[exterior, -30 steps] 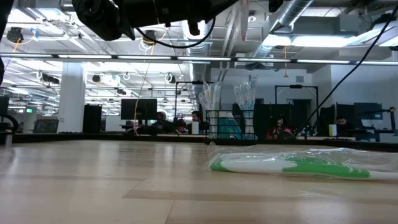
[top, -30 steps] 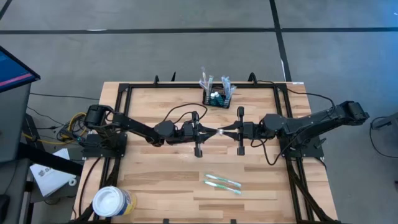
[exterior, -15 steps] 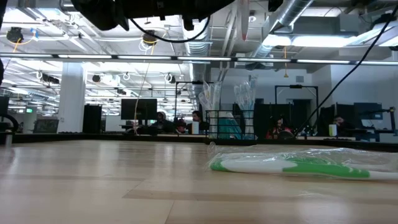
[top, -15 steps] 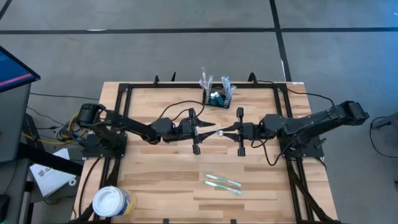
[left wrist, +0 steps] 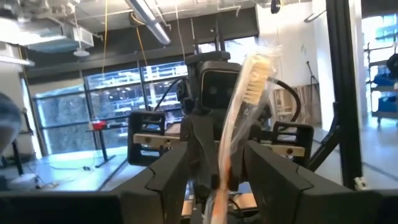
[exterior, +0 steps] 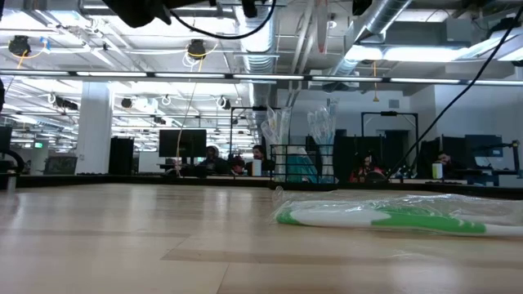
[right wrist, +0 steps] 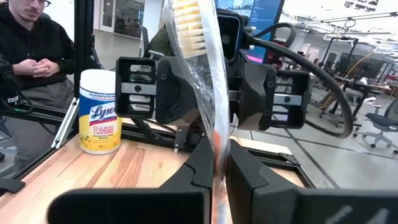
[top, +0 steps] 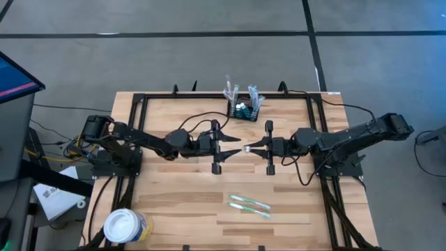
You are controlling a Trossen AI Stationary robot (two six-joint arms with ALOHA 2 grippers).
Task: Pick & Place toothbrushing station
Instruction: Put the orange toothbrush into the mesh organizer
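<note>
The toothbrushing station [top: 245, 109] stands at upper centre of the high view. It is probably light and rigid; grip its rim. The right gripper [top: 245, 147] pinches a wrapped toothbrush [right wrist: 200, 56]; the left gripper [top: 238, 141] fingers are spread.

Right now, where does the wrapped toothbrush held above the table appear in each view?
High: wrapped toothbrush mid-table, between the arms.
Low: cannot tell.
Left wrist: centre, inside the open left claw.
Right wrist: centre, gripped by the right claw.
Shared landmark: white tub, lower left in high, left in right wrist.
</note>
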